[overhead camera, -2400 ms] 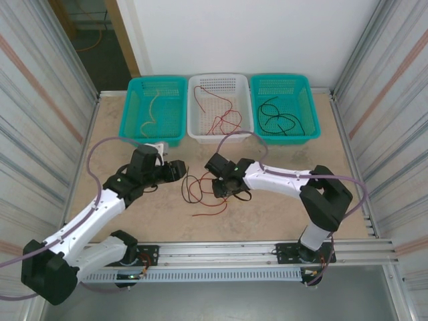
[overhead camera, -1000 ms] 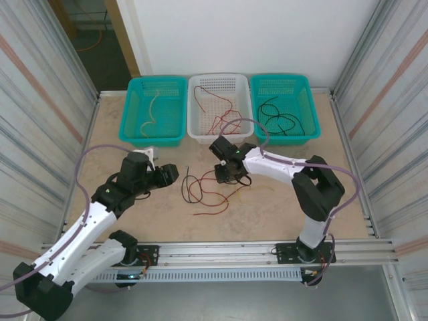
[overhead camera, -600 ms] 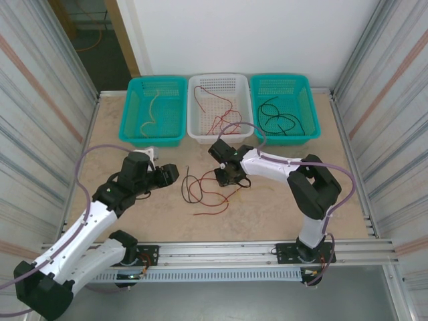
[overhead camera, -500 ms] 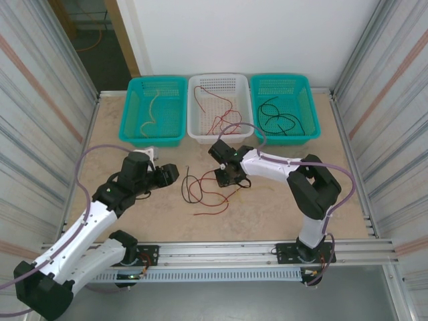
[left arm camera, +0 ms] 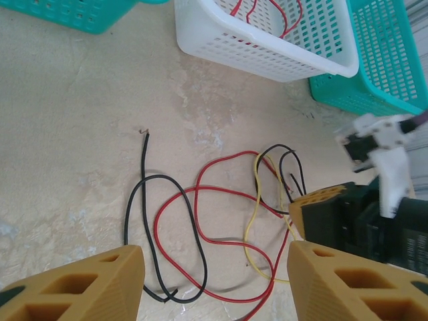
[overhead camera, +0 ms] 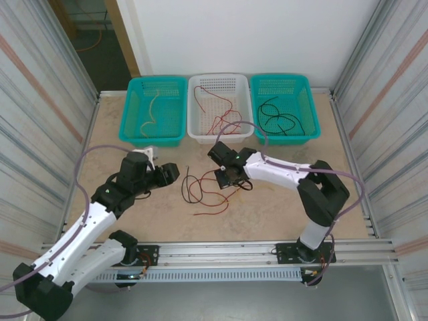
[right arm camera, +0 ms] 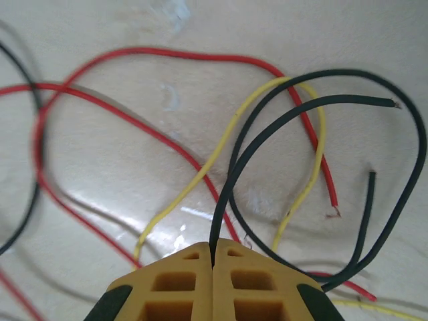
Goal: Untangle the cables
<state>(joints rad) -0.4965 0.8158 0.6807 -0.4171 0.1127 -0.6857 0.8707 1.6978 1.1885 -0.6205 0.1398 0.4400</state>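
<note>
A loose tangle of cables (overhead camera: 204, 190) lies on the table between the two arms. In the right wrist view my right gripper (right arm camera: 213, 245) is shut on a black cable (right arm camera: 228, 188) that loops away over a red cable (right arm camera: 167, 53) and a yellow cable (right arm camera: 209, 155). From above, the right gripper (overhead camera: 226, 179) sits low on the tangle's right side. My left gripper (overhead camera: 175, 172) hangs open just left of the tangle. Its wide-apart fingers (left arm camera: 80, 284) frame a black cable (left arm camera: 126, 220), a red loop (left arm camera: 156, 224) and a yellow strand (left arm camera: 247, 233).
Three baskets stand along the far edge: a teal basket (overhead camera: 137, 127) with a pale cable, a white basket (overhead camera: 221, 137) with red cables, and a teal basket (overhead camera: 307, 130) with black cables. Metal walls close both sides. A rail (overhead camera: 254, 251) runs along the near edge.
The right gripper has shifted slightly up onto the tangle's right side and its elbow has swung. The left arm has drawn back slightly. The cables have barely moved over the last second.
</note>
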